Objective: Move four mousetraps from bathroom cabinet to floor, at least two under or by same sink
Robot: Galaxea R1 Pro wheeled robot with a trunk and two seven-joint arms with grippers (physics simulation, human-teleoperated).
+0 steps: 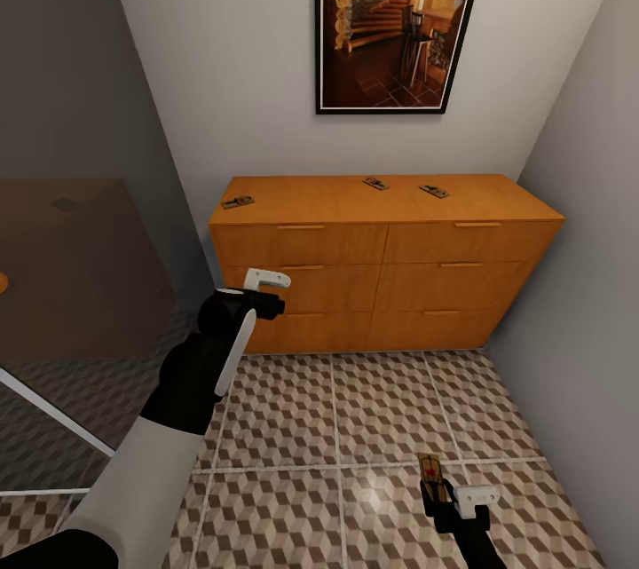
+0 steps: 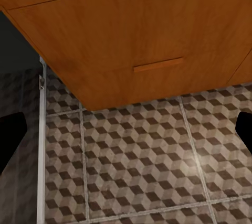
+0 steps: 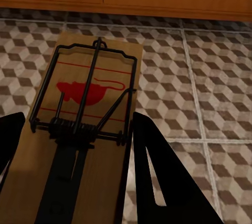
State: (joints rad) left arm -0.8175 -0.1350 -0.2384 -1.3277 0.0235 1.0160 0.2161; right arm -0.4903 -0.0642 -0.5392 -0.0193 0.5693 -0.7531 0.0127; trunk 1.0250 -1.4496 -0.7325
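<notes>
Cabinet (image 1: 382, 236) top carries three mousetraps: one (image 1: 238, 202) at the front left corner, one (image 1: 375, 184) near the back edge around the middle, one (image 1: 433, 191) just to its right, all lying flat and apart. Cabinet stands on the bathroom floor (image 1: 355, 427), back against the wall, in the room's right corner.
</notes>
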